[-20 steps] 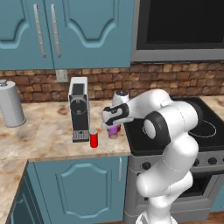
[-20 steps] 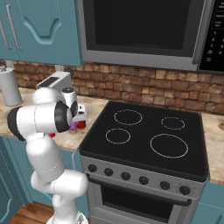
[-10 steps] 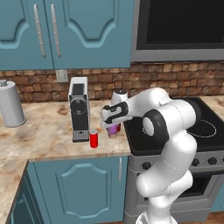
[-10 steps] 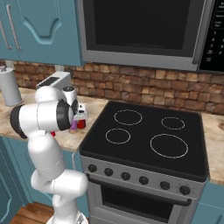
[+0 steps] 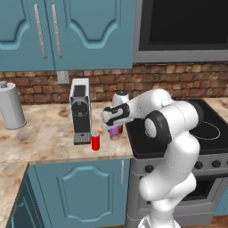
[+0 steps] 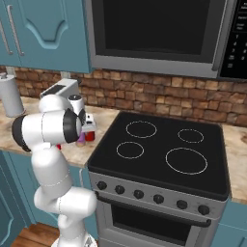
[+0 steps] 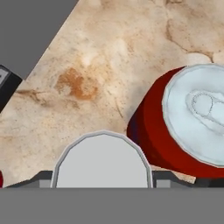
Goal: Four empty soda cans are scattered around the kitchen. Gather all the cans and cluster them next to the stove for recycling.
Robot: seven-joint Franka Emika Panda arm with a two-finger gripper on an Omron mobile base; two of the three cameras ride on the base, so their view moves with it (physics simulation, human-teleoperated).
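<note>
I've got the arm (image 5: pixel 171 133) reaching left from the stove (image 6: pixel 164 149) across the marble surface (image 5: pixel 44 138), hand low just past the stove's left edge. Jaws: can't tell from these views whether they're apart or clamped on anything; the fingers are hidden behind the wrist from both base cameras.

Cans I can see:
- purple can (image 5: pixel 115 132) upright on the surface, directly under the hand, just beside the stove's left edge. From the right base camera it's a sliver (image 6: pixel 81 140) tucked behind the forearm.
- red can (image 5: pixel 95 141) upright near the front edge of the surface, just right of the coffee machine (image 5: pixel 80 109) base, apart from the purple one.
- second red can (image 7: pixel 192 127) in the hand view, silver top with pull tab facing the camera, standing on the marble just beside a grey-white round top (image 7: pixel 103 159) at the bottom of that view. Also a red sliver behind the hand (image 6: pixel 89 137) from the right base camera.

Paper-towel roll (image 5: pixel 10 106) far left against the brick wall, well apart from all this.
</note>
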